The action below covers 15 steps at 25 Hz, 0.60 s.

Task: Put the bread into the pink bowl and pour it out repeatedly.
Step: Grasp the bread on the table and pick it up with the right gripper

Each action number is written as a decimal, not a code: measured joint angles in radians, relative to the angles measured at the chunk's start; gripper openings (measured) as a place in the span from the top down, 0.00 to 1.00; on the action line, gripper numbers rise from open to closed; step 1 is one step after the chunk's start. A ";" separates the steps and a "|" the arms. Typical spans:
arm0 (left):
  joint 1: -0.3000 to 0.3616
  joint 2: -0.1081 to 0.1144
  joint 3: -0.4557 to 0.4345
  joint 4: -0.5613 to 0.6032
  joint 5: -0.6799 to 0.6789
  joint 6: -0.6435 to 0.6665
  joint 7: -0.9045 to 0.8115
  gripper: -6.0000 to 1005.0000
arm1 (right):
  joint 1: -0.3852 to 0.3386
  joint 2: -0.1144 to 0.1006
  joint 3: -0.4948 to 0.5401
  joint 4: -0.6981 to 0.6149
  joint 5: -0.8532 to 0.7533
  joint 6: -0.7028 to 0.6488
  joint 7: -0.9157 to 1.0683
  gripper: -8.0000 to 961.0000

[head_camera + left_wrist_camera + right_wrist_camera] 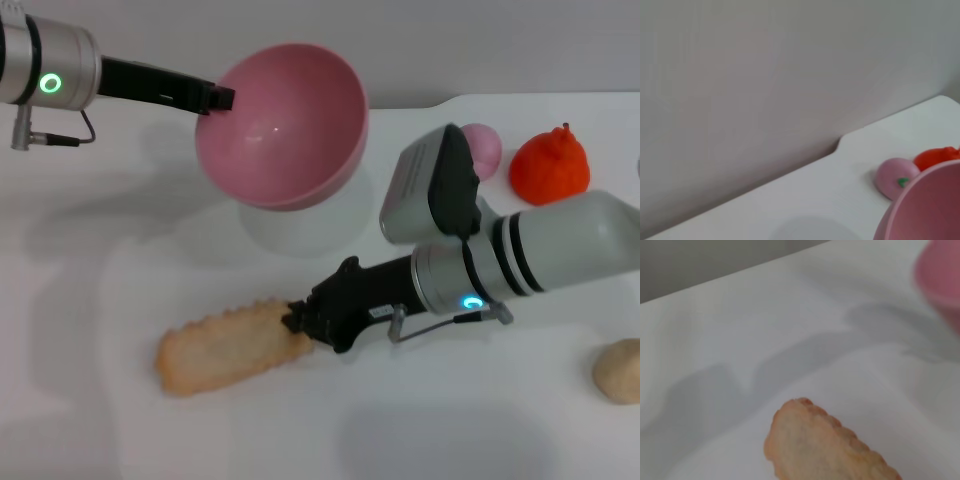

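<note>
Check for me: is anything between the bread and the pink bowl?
Nothing visible. The right hand is at the end of the bread on the table. The pink bowl, held tilted and raised by the left hand, is beyond it over bare tabletop.

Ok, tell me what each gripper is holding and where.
The left gripper holds the pink bowl by its rim, tilted above the table. The right gripper grips the bread at its near end.
</note>
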 joint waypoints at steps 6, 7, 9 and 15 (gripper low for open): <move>0.000 0.015 -0.002 -0.009 0.003 -0.032 0.001 0.95 | -0.089 -0.006 -0.057 -0.123 -0.011 -0.039 -0.022 0.93; 0.001 0.017 -0.002 -0.010 0.004 -0.036 0.001 0.95 | -0.104 -0.006 -0.059 -0.144 -0.021 -0.048 -0.022 0.93; 0.002 0.022 -0.003 -0.011 0.005 -0.048 0.001 0.95 | -0.138 -0.007 -0.060 -0.196 -0.053 -0.068 -0.023 0.93; 0.005 0.028 -0.004 -0.019 0.007 -0.070 -0.002 0.95 | -0.235 -0.007 -0.052 -0.323 -0.094 -0.134 -0.084 0.93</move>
